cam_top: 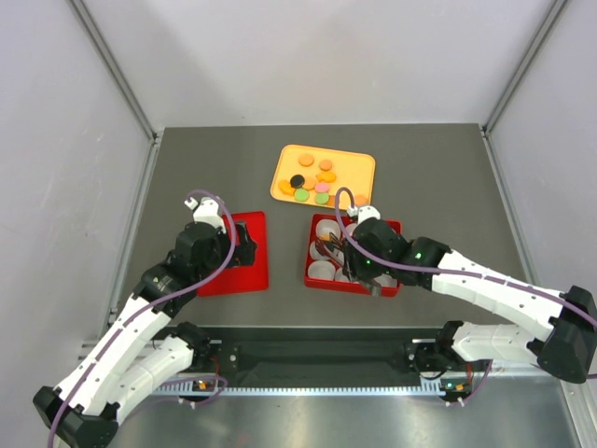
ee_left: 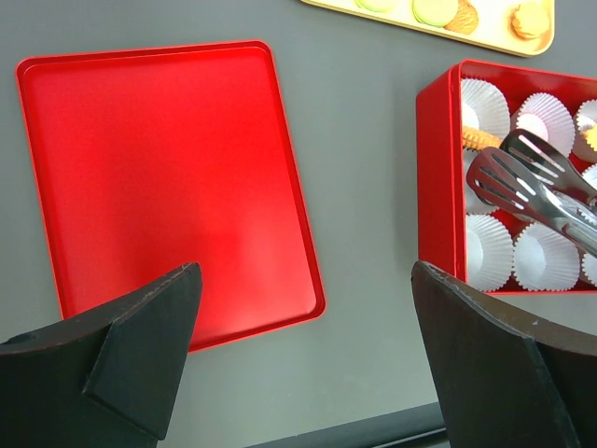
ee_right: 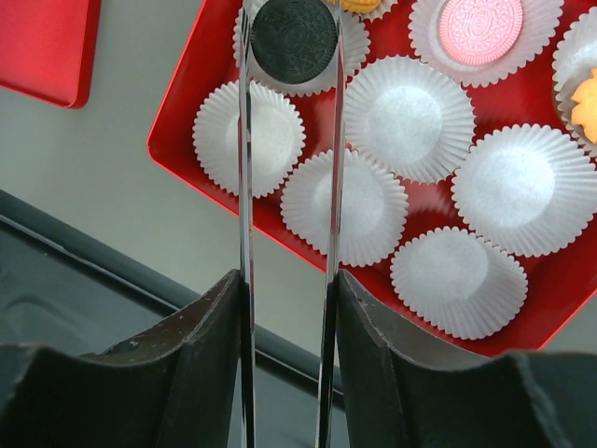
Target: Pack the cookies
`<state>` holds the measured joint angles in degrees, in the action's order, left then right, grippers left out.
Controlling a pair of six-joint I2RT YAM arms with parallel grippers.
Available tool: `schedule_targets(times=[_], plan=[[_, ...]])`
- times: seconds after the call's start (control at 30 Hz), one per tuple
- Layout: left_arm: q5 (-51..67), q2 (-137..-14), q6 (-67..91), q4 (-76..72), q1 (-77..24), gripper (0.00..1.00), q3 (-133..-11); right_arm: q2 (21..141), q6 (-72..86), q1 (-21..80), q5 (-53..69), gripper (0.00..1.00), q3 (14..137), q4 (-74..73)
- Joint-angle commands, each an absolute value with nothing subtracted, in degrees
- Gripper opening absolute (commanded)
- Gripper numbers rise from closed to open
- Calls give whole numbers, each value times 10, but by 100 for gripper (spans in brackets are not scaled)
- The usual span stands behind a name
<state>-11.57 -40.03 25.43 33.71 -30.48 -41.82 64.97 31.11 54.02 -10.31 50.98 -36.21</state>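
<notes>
Cookies (cam_top: 312,177), small round discs, mostly on orange tray (cam_top: 354,161) near far edge of matte grey table (cam_top: 438,177); pale walls around. Smooth red lid (ee_left: 159,177) toward left edge, under wide-open left gripper (ee_left: 306,271). Red box (ee_left: 438,177) of fluted white paper cups (ee_right: 508,187) toward near edge. Right gripper (ee_right: 289,280) clamped on metal tongs (ee_right: 244,187) pinching black cookie (ee_right: 294,39); embossing unreadable.

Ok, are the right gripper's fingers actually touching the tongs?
Touching. In the right wrist view the right gripper has its fingers pressed against the outer sides of both arms of the tongs, with no gap on either side.
</notes>
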Motion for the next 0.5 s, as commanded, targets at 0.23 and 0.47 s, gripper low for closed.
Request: schedule_targets(times=[0.23,0.47], plan=[[-121,-401,257,329,-308,99,-420,625,324,553,-114,46,509,-332],[-120,-397,257,328,-308,99,-419,618,328,555,-111,46,514,-337]])
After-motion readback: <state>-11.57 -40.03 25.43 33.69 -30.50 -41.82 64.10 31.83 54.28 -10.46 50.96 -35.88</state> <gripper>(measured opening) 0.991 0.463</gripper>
